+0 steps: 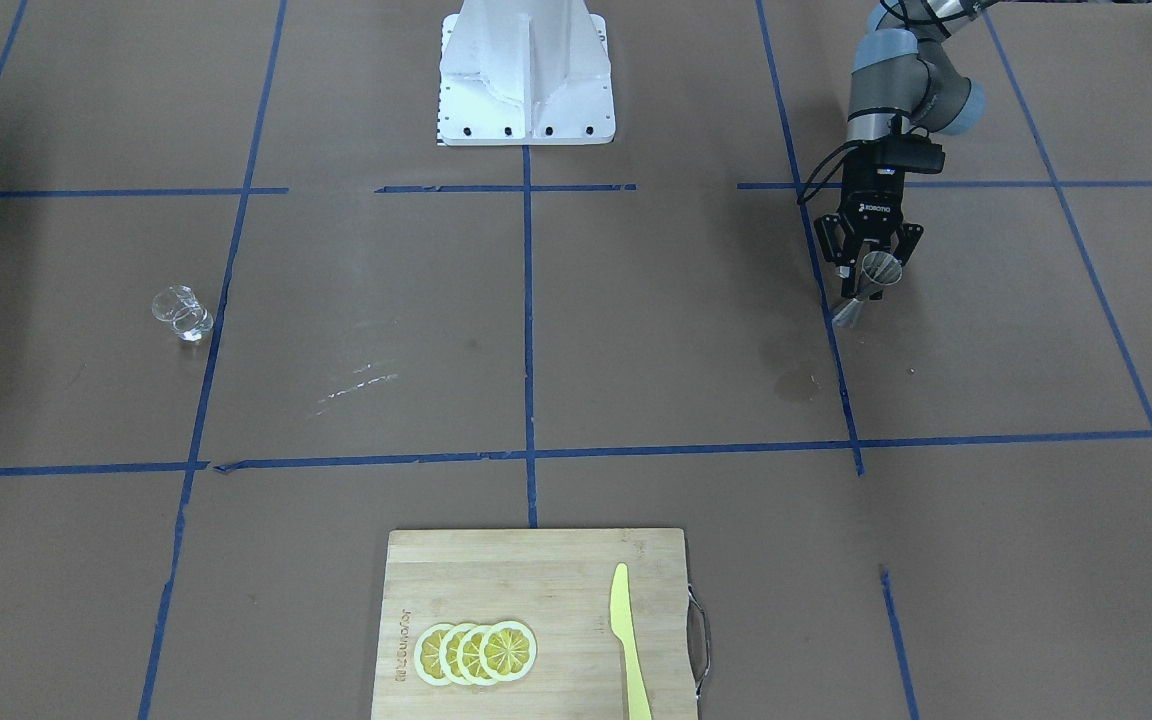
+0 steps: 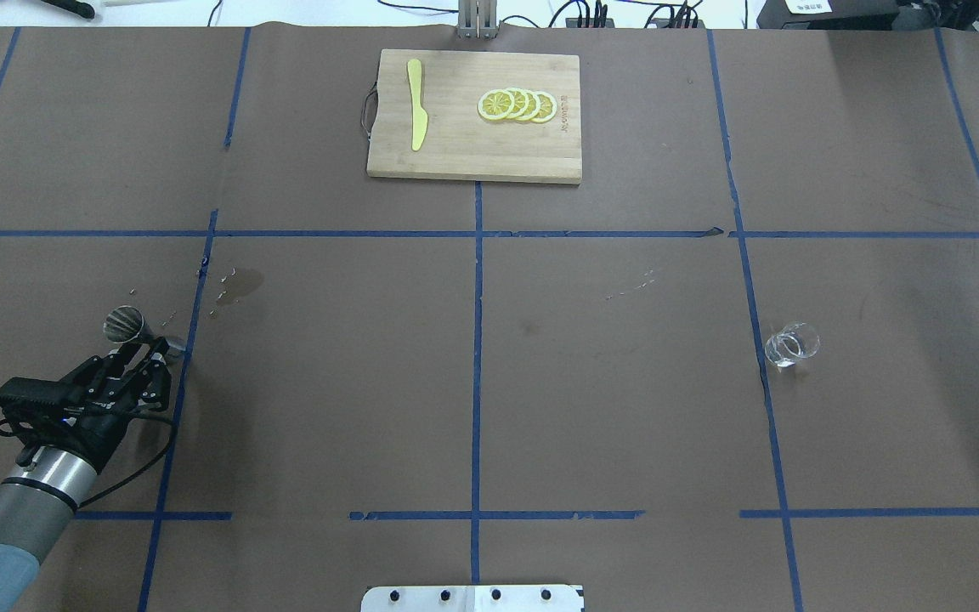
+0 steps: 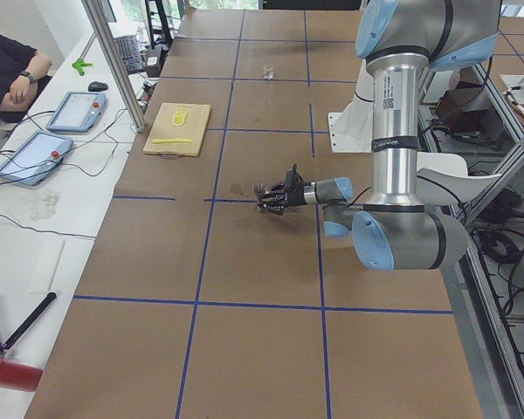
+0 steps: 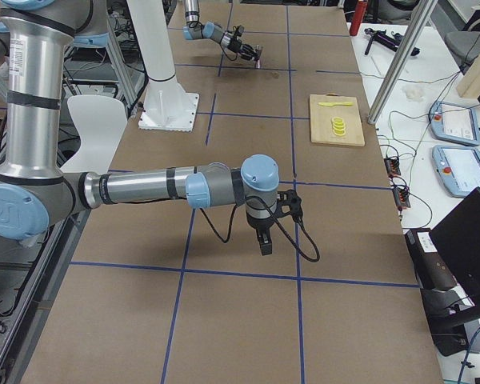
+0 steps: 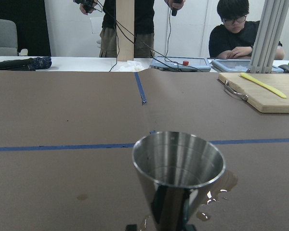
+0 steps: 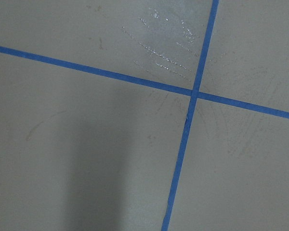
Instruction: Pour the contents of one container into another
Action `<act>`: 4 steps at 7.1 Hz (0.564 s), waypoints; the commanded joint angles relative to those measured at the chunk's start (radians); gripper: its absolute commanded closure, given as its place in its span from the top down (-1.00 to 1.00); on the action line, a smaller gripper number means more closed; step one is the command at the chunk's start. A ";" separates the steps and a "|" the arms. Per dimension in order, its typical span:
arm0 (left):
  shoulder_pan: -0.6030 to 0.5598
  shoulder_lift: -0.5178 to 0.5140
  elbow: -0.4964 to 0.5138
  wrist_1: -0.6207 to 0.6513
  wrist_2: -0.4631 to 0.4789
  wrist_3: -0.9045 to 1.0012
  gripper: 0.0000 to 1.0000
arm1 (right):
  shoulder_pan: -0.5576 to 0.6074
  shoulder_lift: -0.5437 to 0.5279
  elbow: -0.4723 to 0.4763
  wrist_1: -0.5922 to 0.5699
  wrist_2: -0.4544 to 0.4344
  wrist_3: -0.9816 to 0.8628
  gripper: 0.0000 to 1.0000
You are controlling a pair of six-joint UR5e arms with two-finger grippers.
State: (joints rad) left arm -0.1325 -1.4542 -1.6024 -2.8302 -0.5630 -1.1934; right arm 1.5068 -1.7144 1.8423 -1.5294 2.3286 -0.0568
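The front and overhead views show the glass cup [image 1: 182,313] standing on the surface [image 1: 636,330], far from the left gripper [image 1: 872,265]. Only the left wrist view shows the steel jigger [image 5: 178,168] close up, mouth upward, with wet spots [image 5: 209,207] beside it. The gripper body reads ROBOTIQ. The cutting board's [image 1: 536,580] stamp is too small to read. The jaws stand apart, the jigger's waist between them. The right gripper [image 4: 264,240] appears only in the right side view, its jaws fully open.
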 commanded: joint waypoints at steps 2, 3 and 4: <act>0.001 -0.002 -0.002 0.000 0.000 0.000 -0.08 | 0.000 -0.001 0.000 0.000 0.000 -0.001 1.00; 0.001 -0.003 0.001 -0.002 0.000 0.002 -0.08 | 0.000 -0.001 0.000 0.000 0.000 0.000 1.00; 0.001 -0.003 -0.004 0.000 0.000 0.002 -0.08 | 0.000 -0.001 0.000 0.000 0.000 0.000 1.00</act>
State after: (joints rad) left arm -0.1320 -1.4567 -1.6034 -2.8308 -0.5630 -1.1924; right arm 1.5064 -1.7150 1.8423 -1.5294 2.3286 -0.0572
